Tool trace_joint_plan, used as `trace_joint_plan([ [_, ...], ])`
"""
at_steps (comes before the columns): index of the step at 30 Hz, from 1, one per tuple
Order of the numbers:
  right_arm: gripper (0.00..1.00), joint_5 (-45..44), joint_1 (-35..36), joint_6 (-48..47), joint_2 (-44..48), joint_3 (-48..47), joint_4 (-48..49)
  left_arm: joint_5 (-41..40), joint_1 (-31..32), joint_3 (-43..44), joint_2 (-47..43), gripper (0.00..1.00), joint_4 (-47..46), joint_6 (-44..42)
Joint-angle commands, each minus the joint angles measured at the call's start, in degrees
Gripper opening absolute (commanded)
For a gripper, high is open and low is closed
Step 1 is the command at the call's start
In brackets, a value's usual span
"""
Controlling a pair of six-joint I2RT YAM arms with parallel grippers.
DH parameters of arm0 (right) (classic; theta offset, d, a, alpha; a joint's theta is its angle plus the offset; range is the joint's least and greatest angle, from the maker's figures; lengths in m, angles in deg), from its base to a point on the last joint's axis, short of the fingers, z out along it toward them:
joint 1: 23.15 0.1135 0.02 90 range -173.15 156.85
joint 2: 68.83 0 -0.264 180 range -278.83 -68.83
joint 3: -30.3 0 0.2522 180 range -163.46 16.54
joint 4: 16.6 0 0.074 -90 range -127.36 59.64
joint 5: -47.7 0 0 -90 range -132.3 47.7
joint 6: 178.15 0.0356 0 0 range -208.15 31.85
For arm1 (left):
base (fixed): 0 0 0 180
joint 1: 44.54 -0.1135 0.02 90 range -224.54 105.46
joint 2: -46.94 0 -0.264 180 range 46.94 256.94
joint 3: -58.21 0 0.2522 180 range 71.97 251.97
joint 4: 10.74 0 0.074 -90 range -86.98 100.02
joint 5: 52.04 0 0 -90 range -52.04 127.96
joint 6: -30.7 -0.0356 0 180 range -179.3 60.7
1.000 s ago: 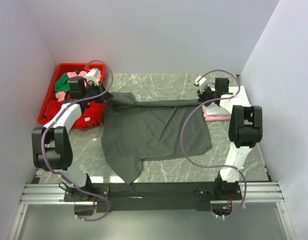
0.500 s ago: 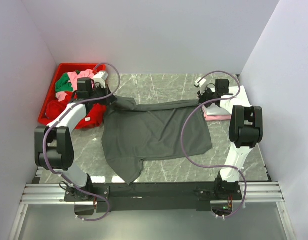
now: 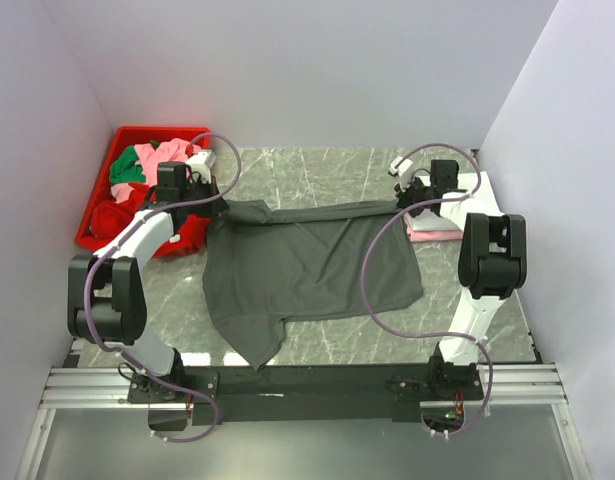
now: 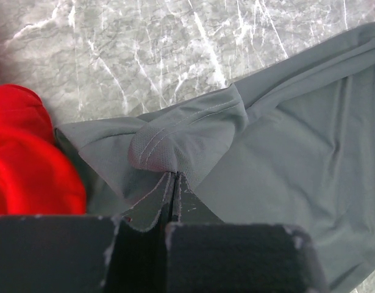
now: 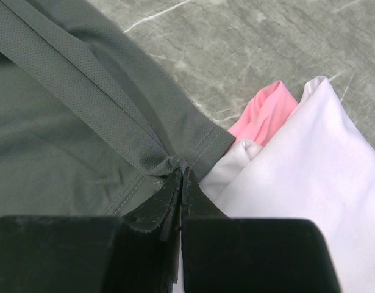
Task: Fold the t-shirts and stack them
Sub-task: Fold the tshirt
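The dark grey t-shirt (image 3: 307, 265) lies spread over the middle of the marble worktop (image 3: 317, 165). Its far edge is drawn into a line between the 2 hands, and 1 loose corner trails toward the near edge.

The left hand (image 4: 174, 178) is pressed together on the shirt's far left corner, pinching a bunched fold of stitched hem. Right beside that corner, on the left, sits a rumpled red t-shirt (image 4: 22, 165).

The right hand (image 5: 182, 172) is likewise pressed together, pinching the far right corner where the hem gathers into a small pucker. Just beside this corner lie a pink t-shirt (image 5: 266, 113) and a white t-shirt (image 5: 309, 165), 1 against the other at the worktop's right side.

In the far left corner stands a red bin (image 3: 152, 129) holding more cloth, among it a green t-shirt (image 3: 125, 170) and another pink one.
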Motion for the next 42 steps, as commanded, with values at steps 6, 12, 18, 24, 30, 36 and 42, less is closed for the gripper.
trace_joint_plan([
  [6, 0.12, 1.2, -0.5, -1.0, 5.6, 1.4, -0.5, -1.8, 0.4, -0.9, -4.1, 0.01, 0.0, -1.2],
  [12, 0.46, 0.3, -0.8, -1.1, 9.6, 4.9, -0.2, -1.6, 0.4, -1.4, -4.9, 0.01, 0.2, -1.4],
  [18, 0.48, 2.1, -2.8, -0.6, 13.0, 7.0, -2.2, -1.0, 0.4, -2.0, -6.3, 0.01, 0.0, -1.7],
  [24, 0.48, 10.9, -3.7, -3.4, 15.7, 4.6, -13.4, 0.3, 0.3, -4.4, -8.7, 0.01, -0.3, -2.4],
  [30, 0.48, 13.9, -3.7, -0.8, 17.5, 6.7, -13.7, 2.0, 1.1, -5.7, -9.2, 0.01, 1.1, -2.9],
  [36, 0.48, 14.6, -3.8, -0.3, 17.8, 8.2, -13.7, 1.7, 3.4, -5.4, -7.9, 0.01, 3.0, -3.5],
  [42, 0.48, 15.1, -3.7, -0.2, 18.2, 9.2, -13.6, -2.5, 4.9, -5.3, -7.6, 0.03, 5.8, -3.6],
])
